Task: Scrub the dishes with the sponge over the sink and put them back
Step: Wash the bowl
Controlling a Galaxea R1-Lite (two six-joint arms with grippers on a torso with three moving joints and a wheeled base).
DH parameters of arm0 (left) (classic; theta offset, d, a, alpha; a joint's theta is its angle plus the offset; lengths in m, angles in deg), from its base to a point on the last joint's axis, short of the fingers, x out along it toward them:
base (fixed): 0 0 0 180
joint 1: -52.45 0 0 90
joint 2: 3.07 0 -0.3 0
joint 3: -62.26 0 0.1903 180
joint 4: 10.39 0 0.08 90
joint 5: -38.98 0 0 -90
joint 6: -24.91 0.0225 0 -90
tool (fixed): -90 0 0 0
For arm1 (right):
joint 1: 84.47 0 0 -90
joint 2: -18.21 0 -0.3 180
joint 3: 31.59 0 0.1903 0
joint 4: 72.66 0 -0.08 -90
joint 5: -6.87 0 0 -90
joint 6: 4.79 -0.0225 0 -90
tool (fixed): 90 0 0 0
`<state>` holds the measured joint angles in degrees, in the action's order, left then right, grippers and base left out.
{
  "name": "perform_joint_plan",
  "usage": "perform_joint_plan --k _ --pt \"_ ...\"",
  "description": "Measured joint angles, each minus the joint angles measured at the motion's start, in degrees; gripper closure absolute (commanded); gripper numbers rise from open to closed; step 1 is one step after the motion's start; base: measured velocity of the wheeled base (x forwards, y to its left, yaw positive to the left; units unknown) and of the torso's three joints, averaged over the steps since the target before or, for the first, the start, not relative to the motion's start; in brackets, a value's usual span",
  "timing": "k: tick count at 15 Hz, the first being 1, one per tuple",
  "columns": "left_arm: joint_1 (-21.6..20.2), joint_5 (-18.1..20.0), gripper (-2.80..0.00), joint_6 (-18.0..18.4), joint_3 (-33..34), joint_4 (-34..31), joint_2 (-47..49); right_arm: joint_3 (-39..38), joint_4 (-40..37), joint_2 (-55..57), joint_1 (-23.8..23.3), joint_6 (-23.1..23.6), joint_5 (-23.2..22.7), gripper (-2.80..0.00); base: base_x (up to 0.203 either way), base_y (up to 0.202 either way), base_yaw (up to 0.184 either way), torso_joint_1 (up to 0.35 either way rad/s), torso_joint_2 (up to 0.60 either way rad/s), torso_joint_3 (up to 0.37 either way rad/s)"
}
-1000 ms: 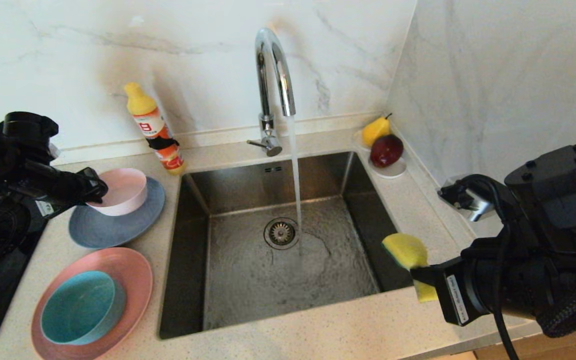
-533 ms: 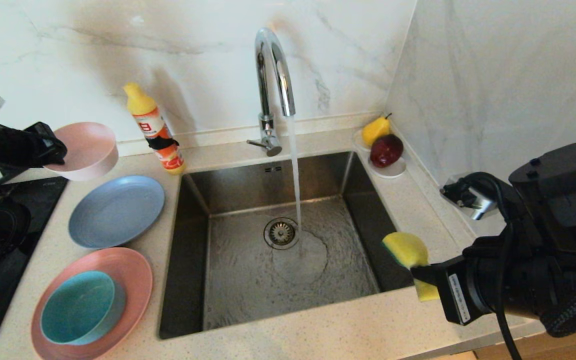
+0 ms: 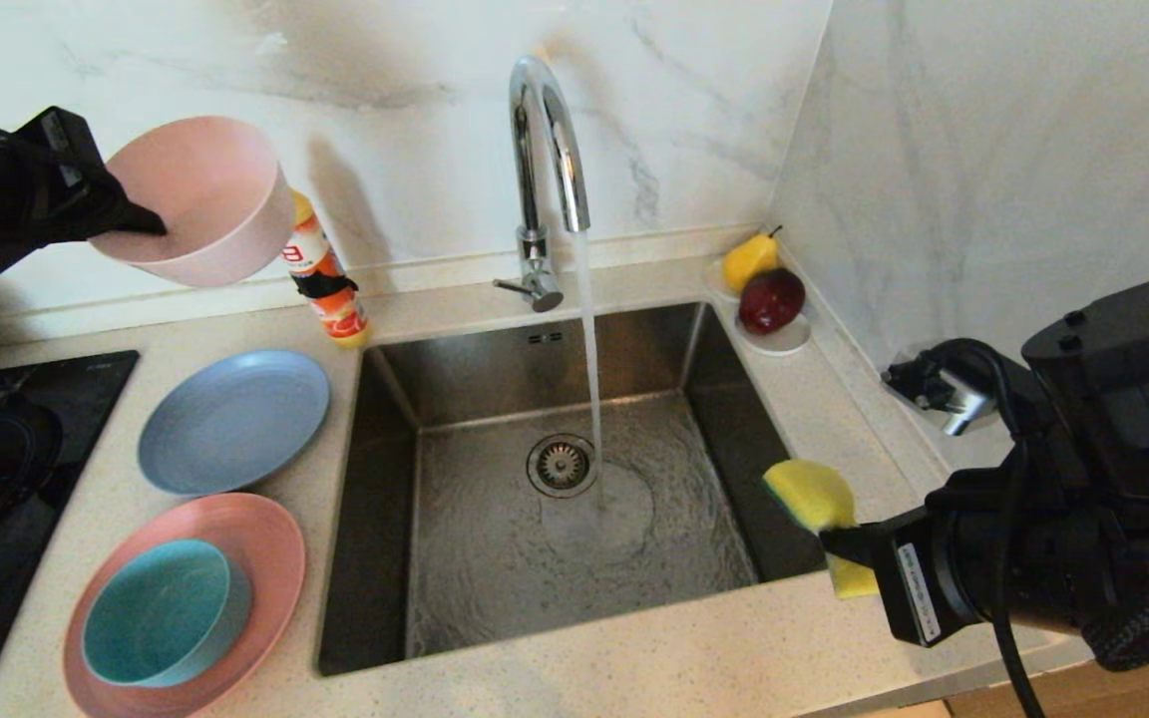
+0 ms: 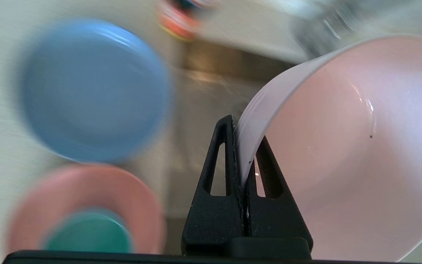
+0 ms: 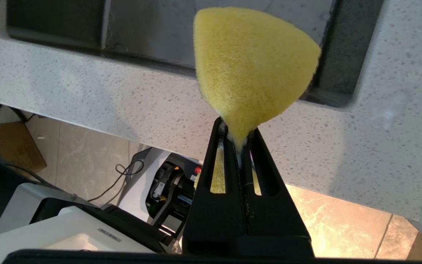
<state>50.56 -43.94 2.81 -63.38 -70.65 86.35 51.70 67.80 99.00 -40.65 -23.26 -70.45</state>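
My left gripper (image 3: 131, 214) is shut on the rim of the pale pink bowl (image 3: 197, 199), holding it tilted high above the counter at the back left. One finger is inside the bowl (image 4: 343, 146) and one outside it, with the left gripper (image 4: 244, 134) pinching its wall. The grey-blue plate (image 3: 233, 419) lies bare on the counter. In front of it, the teal bowl (image 3: 164, 613) sits on the pink plate (image 3: 265, 558). My right gripper (image 3: 839, 543) is shut on the yellow sponge (image 3: 814, 499) over the sink's (image 3: 495, 379) right front corner. The sponge (image 5: 251, 66) bulges out beyond the right gripper (image 5: 238, 134).
Water runs from the chrome tap (image 3: 545, 150) onto the basin floor beside the drain (image 3: 561, 464). A yellow-capped bottle (image 3: 325, 279) stands behind the sink's left corner. A saucer with a pear (image 3: 749, 259) and a red fruit (image 3: 772, 299) sits at the back right. A black hob (image 3: 6, 449) lies left.
My left gripper has lifted the pale pink bowl off the grey-blue plate and carried it up and slightly to the right. The right arm and the sponge have stayed still.
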Motion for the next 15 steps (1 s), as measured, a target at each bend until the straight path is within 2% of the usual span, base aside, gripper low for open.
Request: perform_joint_plan --k 2,5,7,10,13,15 --pt "7.82 -2.07 0.0 0.0 -0.42 -1.63 -0.61 -0.05 0.0 -0.16 0.0 0.0 0.0 0.0 0.0 0.0 0.0 0.0 0.0 0.0" --pt "19.53 -8.58 0.0 -0.11 -0.46 -2.05 1.52 -0.16 0.11 -0.39 -0.04 0.01 0.0 0.0 0.0 0.0 0.0 0.0 0.0 0.0" --pt "25.69 -11.66 0.0 -0.15 -0.76 -1.88 4.67 -0.3 0.26 -0.44 -0.15 0.01 -0.01 0.0 0.0 0.0 0.0 0.0 0.0 0.0" --pt "29.67 -14.25 0.0 -0.31 -0.96 -0.13 10.04 -0.39 0.41 -0.63 -0.58 0.03 -0.03 0.0 0.0 0.0 0.0 0.0 0.0 0.0" --pt "30.48 -14.73 0.0 -4.79 -0.42 4.5 15.79 -0.13 0.39 -0.76 -0.85 0.11 -0.08 0.0 0.0 0.0 0.0 0.0 0.0 0.0" --pt "30.6 -14.44 0.0 -5.68 0.58 4.99 18.77 0.0 0.39 -0.83 -0.85 0.12 -0.06 0.0 0.0 0.0 0.0 0.0 0.0 0.0"
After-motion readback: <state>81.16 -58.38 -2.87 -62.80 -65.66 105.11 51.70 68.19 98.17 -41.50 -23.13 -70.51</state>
